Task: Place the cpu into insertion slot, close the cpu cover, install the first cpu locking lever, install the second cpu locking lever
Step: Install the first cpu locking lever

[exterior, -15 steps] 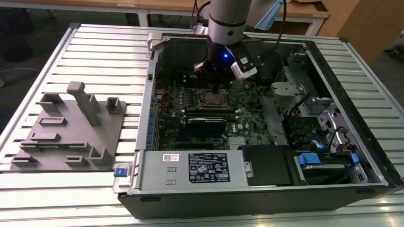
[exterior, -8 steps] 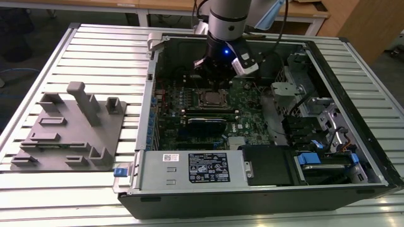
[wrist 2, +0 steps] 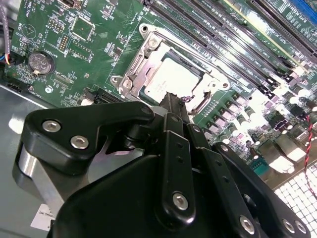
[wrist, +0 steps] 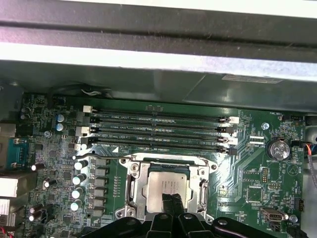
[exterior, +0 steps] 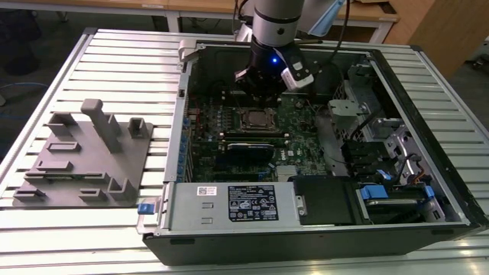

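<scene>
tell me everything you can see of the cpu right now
The small flat square cpu with a dull silver-grey metal top lies level in its socket on the green circuit board. The thin silver metal cover frame lies down around its edges, leaving the centre bare, where faint print shows. The black end effector, fingertips together, sits at one edge of the chip; actual contact cannot be told.

surface: slatted metal table (exterior: 122, 69) | on it: open computer case (exterior: 306, 246) (lying flat) | grey fixture block (exterior: 77, 172)
</scene>
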You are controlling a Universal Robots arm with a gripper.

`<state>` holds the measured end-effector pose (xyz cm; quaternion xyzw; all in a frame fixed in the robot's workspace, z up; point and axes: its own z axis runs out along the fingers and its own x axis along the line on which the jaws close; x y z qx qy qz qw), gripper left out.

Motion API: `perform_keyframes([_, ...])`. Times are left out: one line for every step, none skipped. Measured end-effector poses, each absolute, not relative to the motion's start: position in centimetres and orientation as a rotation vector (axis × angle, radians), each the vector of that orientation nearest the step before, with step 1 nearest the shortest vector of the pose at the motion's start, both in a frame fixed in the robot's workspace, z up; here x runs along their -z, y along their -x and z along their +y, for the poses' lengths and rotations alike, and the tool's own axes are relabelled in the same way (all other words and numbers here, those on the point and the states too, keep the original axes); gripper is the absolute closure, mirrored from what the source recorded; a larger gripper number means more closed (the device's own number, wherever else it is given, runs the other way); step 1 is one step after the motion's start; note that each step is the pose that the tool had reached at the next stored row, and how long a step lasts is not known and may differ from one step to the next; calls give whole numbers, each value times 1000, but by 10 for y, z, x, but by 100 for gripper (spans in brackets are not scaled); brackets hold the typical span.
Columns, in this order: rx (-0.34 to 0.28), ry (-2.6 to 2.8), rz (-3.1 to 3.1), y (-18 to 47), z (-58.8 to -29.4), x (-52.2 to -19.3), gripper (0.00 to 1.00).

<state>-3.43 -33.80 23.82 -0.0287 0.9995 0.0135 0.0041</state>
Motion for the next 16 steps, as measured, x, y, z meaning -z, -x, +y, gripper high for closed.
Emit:
perform_keyframes([-42, 90, 3132, 34, -338, -238, 90])
perform_keyframes([-42, 90, 3132, 34, -338, -238, 90])
perform_keyframes([-42, 90, 3132, 34, -338, -238, 90])
perform_keyframes([-42, 90, 3132, 34, -338, -238, 90])
perform_keyframes([-42, 90, 3132, 35, -338, -238, 90])
perform_keyframes([-42, 90, 3132, 36, -338, -238, 90])
perform_keyframes([-42, 90, 3132, 37, -338, -238, 90])
perform_keyframes([-42, 90, 3132, 38, -338, -238, 90])
perform_keyframes([-42, 90, 3132, 40, -338, -238, 90])
perform_keyframes([-42, 90, 3132, 42, -338, -238, 90])
perform_keyframes([-42, 90, 3132, 44, -338, -238, 90])
perform_keyframes([-42, 90, 3132, 45, -338, -238, 90])
perform_keyframes([-42, 90, 3132, 46, -338, -238, 90])
perform_keyframes([-42, 90, 3132, 46, -338, -238, 90])
perform_keyframes([-42, 90, 3132, 46, -338, -238, 90])
perform_keyframes([-42, 90, 3132, 46, -338, -238, 90])
